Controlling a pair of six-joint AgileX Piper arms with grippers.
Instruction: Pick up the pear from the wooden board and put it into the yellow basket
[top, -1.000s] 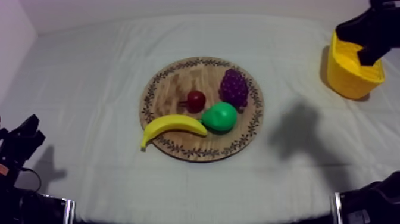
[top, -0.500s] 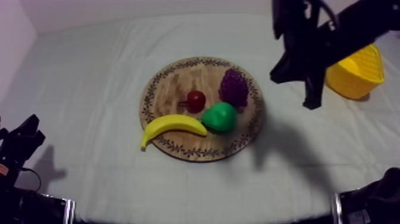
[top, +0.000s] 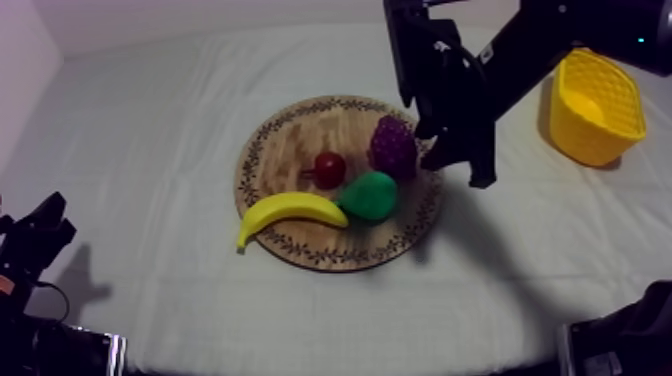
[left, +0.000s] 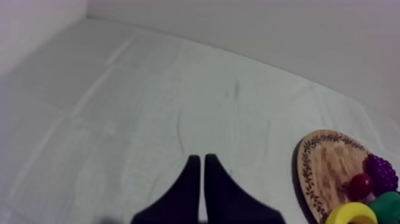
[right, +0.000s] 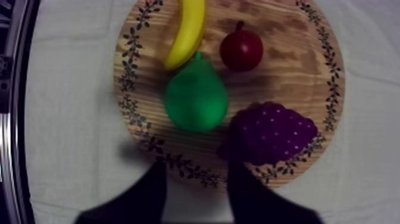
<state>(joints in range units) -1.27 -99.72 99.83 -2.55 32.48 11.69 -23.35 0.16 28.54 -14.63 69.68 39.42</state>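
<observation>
Open right gripper (right: 196, 167) hovers over the rim of the wooden board (top: 300, 135), fingers apart, nothing between them. In the top view it sits at the board edge facing the yellow basket (top: 575, 140), just beside the grapes (top: 393, 147). Our left gripper (left: 199, 159) is pressed together on nothing, parked low at our left, well apart from the board.

Not picked yet: the pear (top: 368, 195) lies on the board. Its narrow end touches the tip of the banana (top: 290, 210), and the grapes are just beside its fat end. The small red fruit (top: 329, 168) is near but apart.

We read this as the approach for the pick. How we'd do it:
- Centre over the fat part of the pear, not the neck.
- Put one finger on the open rim side, the other in the bare gap between the small red fruit and the grapes.
- Stay wide until low, then close at the widest part, since a smooth round body may slip out.
- Main risk is nudging the grapes or dragging the banana along.

Containers: the board holds all four fruits. The basket stands upright at our right, well apart from the board. What we see of its inside looks empty, so we judge there's room for the pear.
</observation>
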